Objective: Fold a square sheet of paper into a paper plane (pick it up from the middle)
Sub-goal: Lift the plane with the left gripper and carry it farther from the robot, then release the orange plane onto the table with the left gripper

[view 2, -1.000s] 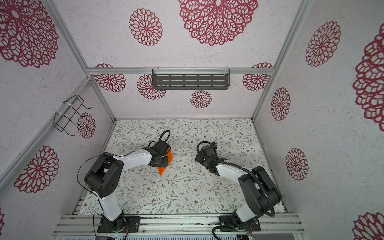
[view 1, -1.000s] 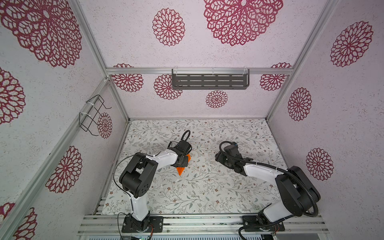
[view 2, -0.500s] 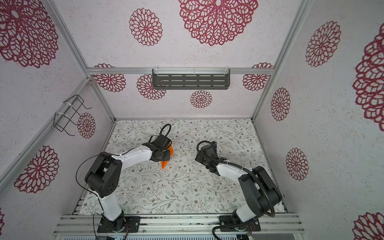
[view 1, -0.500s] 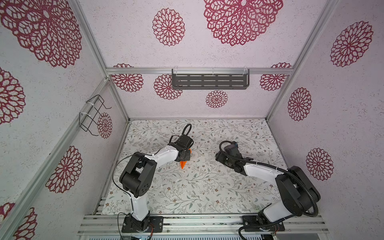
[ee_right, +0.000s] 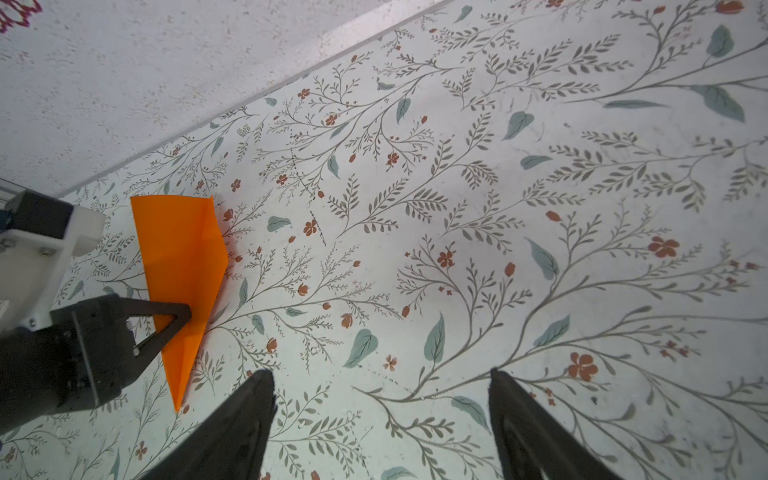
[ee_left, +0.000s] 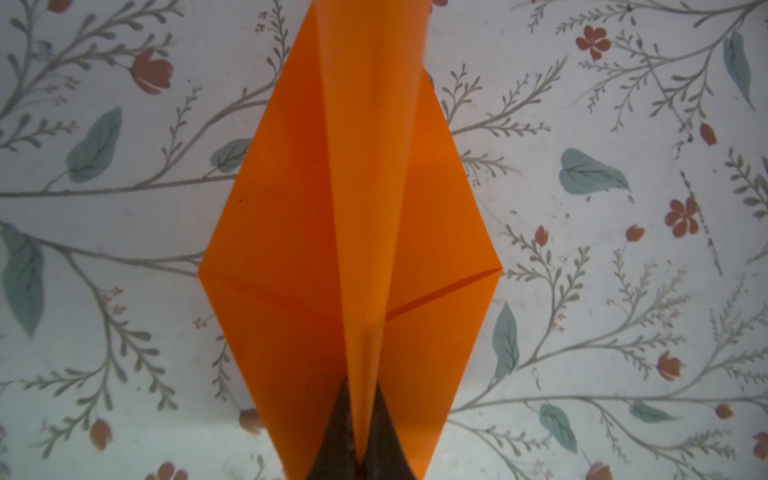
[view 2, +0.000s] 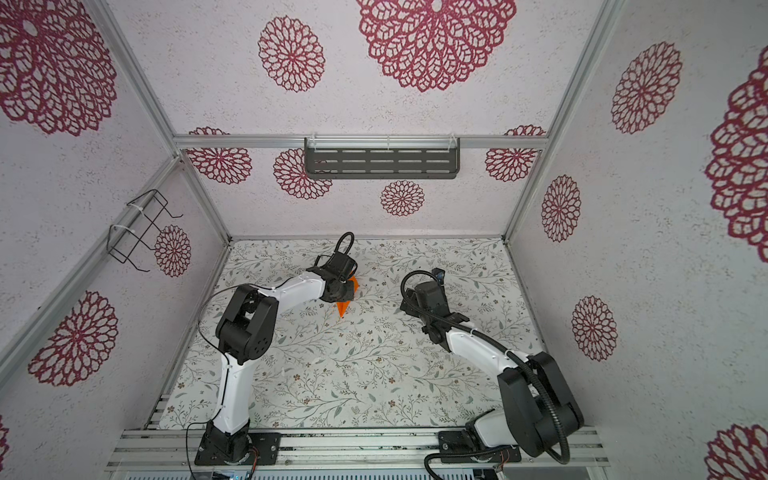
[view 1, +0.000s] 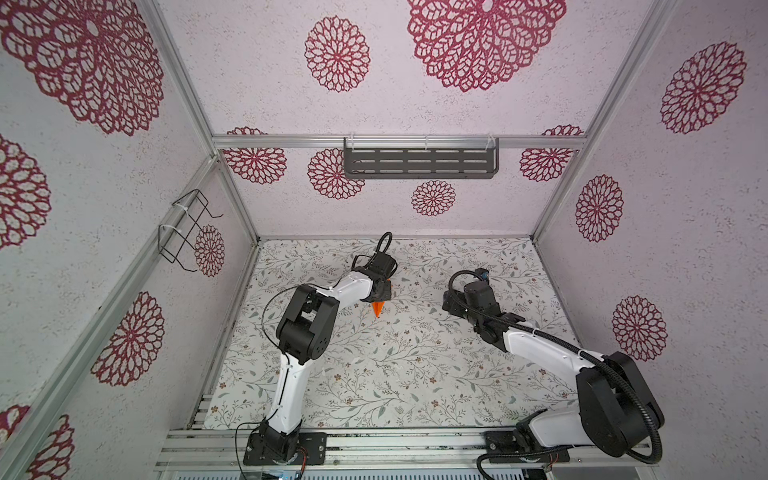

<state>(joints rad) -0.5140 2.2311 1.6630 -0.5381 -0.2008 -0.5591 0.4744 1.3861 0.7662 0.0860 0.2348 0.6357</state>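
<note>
Left wrist view shows the left end effector clamped on the paper plane; right end effector spread apart

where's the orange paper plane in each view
In a top view: the paper plane pokes out under the left gripper, left of centre.
In a top view: paper plane likewise, tip pointing toward the arm bases.
Left wrist: paper plane fills the middle, pinched between dark fingertips.
Right wrist: paper plane clamped in the left gripper, off to one side.
Shared landmark: the left gripper, shut on the plane.
</note>
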